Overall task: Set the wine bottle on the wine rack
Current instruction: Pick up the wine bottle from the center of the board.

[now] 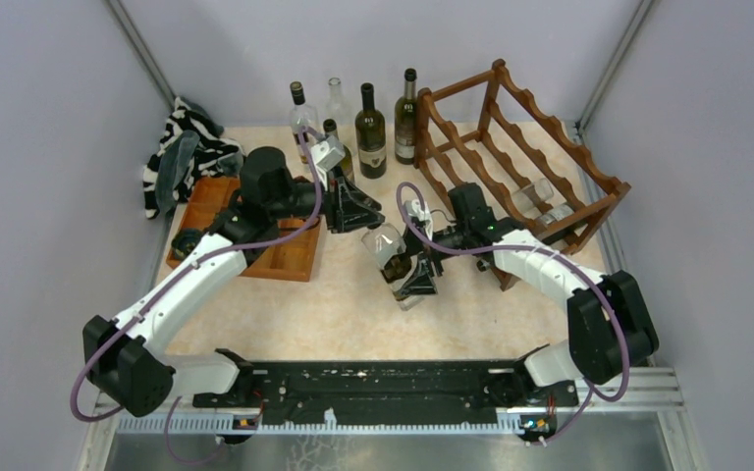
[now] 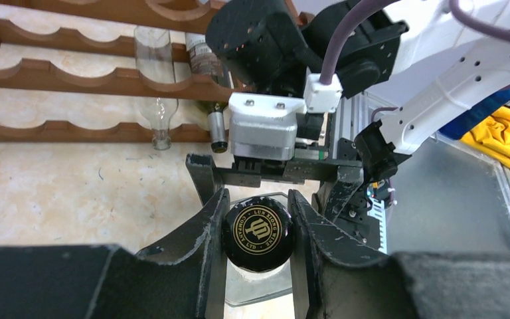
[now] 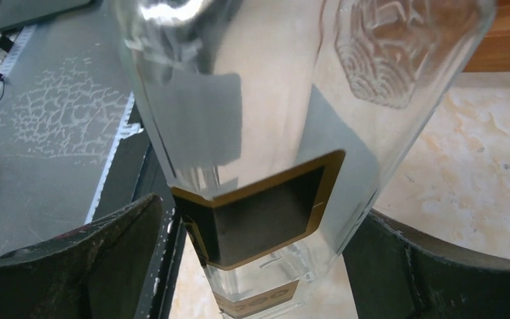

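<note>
Wine bottle point(image 1: 384, 243) — cap point(image 2: 257, 232) in left pincer point(image 2: 257, 207), arm outstretched.

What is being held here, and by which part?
The left pincer clamps the clear wine bottle by its black cap. The right pincer straddles the bottle's body; it is open and does not grip.

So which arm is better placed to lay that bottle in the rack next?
Probably the right. Its arm is nearer the rack, and the right tool stands open around the bottle. The left tool only pinches the cap, farther from the rack.
</note>
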`<state>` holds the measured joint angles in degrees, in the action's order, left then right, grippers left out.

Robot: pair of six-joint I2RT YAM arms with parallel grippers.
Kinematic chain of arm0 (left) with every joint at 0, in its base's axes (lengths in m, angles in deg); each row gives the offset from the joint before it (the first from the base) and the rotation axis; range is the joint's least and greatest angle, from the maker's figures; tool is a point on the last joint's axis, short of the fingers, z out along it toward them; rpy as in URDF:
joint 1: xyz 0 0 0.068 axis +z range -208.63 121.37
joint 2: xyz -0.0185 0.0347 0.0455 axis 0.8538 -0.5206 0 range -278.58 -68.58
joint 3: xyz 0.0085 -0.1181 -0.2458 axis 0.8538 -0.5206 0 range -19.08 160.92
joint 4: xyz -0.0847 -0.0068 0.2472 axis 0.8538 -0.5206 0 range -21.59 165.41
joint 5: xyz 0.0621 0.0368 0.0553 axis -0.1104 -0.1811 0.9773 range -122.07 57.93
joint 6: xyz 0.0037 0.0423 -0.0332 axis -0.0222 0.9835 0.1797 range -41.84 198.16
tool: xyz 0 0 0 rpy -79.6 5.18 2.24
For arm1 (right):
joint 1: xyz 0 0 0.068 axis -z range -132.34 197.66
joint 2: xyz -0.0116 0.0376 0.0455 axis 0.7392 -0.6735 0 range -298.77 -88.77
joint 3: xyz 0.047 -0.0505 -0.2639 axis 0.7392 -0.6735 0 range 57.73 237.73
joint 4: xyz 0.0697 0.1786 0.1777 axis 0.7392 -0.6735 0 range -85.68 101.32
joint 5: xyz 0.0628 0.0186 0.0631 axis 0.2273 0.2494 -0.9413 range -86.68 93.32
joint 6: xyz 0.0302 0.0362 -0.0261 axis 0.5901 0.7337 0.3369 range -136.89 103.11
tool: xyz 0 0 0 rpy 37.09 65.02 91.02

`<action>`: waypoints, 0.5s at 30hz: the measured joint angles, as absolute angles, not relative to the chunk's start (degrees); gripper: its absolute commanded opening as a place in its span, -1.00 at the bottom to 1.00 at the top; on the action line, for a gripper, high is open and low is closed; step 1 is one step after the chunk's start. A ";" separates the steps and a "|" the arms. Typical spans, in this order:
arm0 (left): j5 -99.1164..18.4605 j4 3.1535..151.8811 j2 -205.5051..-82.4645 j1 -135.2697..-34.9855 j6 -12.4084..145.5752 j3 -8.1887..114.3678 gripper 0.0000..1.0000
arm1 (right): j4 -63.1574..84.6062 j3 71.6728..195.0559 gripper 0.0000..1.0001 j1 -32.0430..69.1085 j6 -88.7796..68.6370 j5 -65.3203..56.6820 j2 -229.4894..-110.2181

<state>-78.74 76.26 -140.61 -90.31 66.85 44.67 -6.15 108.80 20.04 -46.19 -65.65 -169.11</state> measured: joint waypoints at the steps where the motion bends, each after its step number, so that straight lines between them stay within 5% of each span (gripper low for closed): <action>1: -79.11 77.15 -140.56 -90.09 66.31 44.60 -1.00 | -5.52 108.38 0.97 20.04 -45.84 -65.78 -169.11; 9: -82.22 85.33 -140.56 -89.30 61.76 42.92 -1.00 | -2.72 107.57 0.95 20.02 -43.61 -66.68 -169.11; 15: -83.70 89.22 -140.56 -89.20 58.90 41.54 -1.00 | -1.61 107.49 0.76 19.89 -42.67 -66.87 -169.11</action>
<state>-83.70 89.22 -140.56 -89.20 58.90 41.54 -1.61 107.49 19.89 -42.67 -66.87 -169.11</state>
